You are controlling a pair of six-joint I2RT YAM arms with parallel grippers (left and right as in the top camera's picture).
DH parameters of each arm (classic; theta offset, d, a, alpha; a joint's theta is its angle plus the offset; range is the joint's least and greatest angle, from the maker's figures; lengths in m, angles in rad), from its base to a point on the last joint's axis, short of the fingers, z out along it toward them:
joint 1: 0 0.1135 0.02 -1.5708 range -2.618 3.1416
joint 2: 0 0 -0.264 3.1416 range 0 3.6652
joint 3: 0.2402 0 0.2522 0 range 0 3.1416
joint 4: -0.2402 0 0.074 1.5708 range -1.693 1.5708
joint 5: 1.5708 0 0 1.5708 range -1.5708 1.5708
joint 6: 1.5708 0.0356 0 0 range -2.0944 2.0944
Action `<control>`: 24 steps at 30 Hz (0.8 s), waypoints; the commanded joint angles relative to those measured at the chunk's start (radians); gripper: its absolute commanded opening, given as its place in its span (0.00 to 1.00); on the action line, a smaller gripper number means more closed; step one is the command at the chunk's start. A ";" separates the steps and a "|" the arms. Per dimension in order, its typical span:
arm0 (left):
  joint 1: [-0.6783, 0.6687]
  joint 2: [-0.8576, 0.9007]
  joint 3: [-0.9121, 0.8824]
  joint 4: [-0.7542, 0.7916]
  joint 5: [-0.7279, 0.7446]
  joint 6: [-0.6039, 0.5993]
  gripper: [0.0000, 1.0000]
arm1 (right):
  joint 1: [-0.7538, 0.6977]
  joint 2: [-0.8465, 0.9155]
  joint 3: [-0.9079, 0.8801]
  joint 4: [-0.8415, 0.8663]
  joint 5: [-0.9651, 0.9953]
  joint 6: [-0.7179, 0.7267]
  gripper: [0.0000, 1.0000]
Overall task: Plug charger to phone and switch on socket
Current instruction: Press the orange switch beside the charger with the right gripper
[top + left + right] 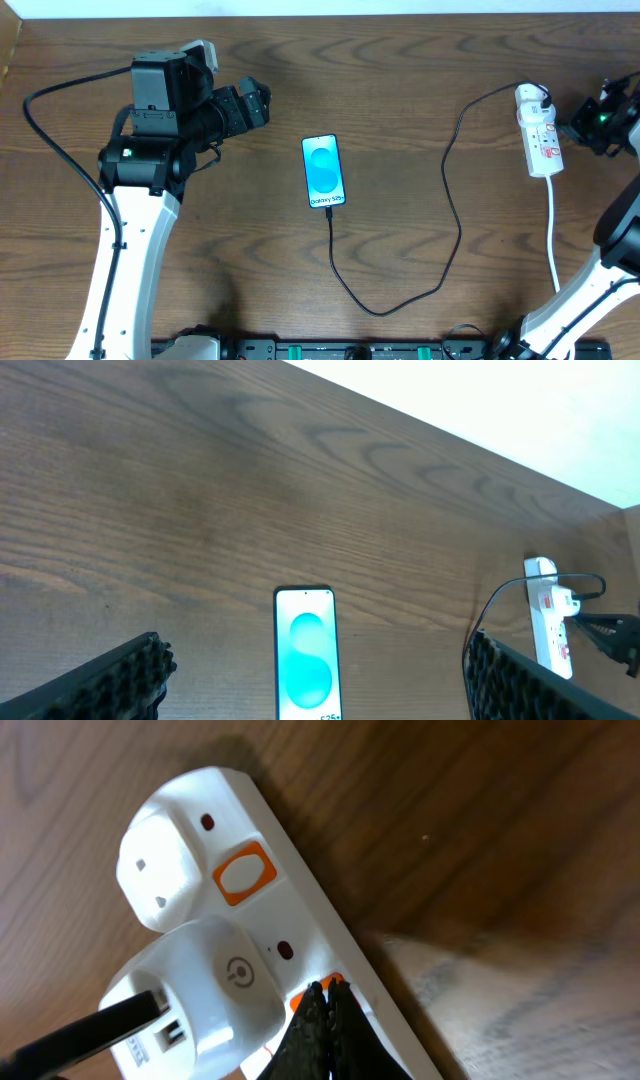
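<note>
The phone point(322, 171) lies flat mid-table, its cyan screen lit; it also shows in the left wrist view point(303, 655). The charger cable point(455, 200) runs from the phone's bottom edge in a loop up to a white adapter point(533, 100) plugged into the socket point(540, 140). My right gripper point(325, 992) is shut with nothing in it, its tips moving close by an orange switch point(337, 982) beside the adapter point(200, 990). My left gripper point(255, 105) hovers left of the phone, open and holding nothing, with its fingers point(120, 680) wide apart.
A second orange switch point(243, 875) sits further along the socket point(300, 910). The strip's white cord point(553, 230) trails toward the front edge. The table's far edge point(450, 435) meets a white surface.
</note>
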 commanded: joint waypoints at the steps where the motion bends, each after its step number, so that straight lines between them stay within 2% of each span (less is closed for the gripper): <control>1: 0.003 0.000 0.002 -0.002 -0.007 0.014 0.96 | 0.016 0.010 0.014 0.011 -0.028 0.001 0.01; 24: 0.003 0.000 0.002 -0.002 -0.007 0.014 0.96 | 0.041 0.011 -0.002 0.021 -0.019 0.003 0.01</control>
